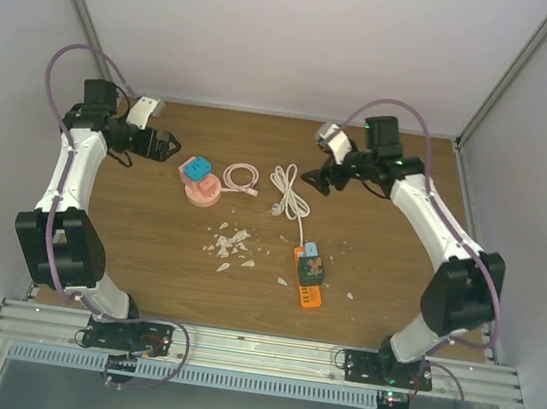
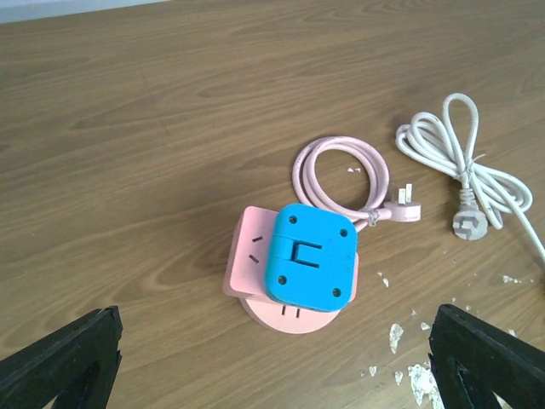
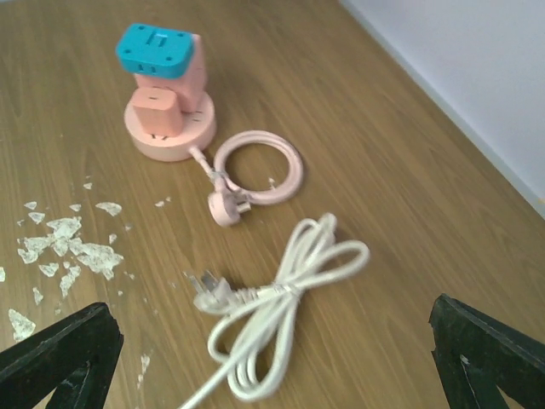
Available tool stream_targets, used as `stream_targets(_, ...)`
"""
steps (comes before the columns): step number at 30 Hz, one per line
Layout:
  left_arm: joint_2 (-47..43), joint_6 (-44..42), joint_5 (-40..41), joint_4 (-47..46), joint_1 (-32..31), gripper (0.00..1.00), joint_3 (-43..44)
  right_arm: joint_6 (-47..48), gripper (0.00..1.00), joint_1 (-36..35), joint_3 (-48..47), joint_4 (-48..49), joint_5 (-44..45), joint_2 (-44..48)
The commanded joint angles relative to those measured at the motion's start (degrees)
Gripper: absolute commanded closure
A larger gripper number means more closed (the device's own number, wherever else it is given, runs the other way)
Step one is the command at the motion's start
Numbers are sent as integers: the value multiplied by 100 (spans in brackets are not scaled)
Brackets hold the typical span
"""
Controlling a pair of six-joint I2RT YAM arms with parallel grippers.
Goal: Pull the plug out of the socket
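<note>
Blue plug [image 2: 308, 256] seated atop pink socket [image 2: 249, 254], left of table centre, just ahead of left gripper [image 1: 168, 146], fingers spread wide. Right gripper [image 1: 319, 181] likewise spread, farther off. Plug axis roughly vertical; upward pull likely, left arm nearer.

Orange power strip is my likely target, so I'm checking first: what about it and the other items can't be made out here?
orange power strip: top view only, too small to tell what is plugged into it or how deep.
pink socket: left wrist view, the blue adapter covers its top, hiding the join.
white cable: right wrist view, its trailing end is cut off by the bottom edge.
</note>
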State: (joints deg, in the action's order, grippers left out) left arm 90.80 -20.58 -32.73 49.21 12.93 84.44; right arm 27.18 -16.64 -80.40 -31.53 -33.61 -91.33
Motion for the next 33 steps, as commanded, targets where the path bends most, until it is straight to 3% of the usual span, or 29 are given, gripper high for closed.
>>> stream_targets(1,61,-148,-366,126,76,1,216,307,0,-562,-755,1,-64,-746)
stream_targets(16,-61,583,-840,-228,362,1,-155,706,4,-1557,-3208,-128,172,-3466)
stream_targets(33,-155,657,-824,-166,497,1,-121,842,22,-1978,-3764,300,451,-4734)
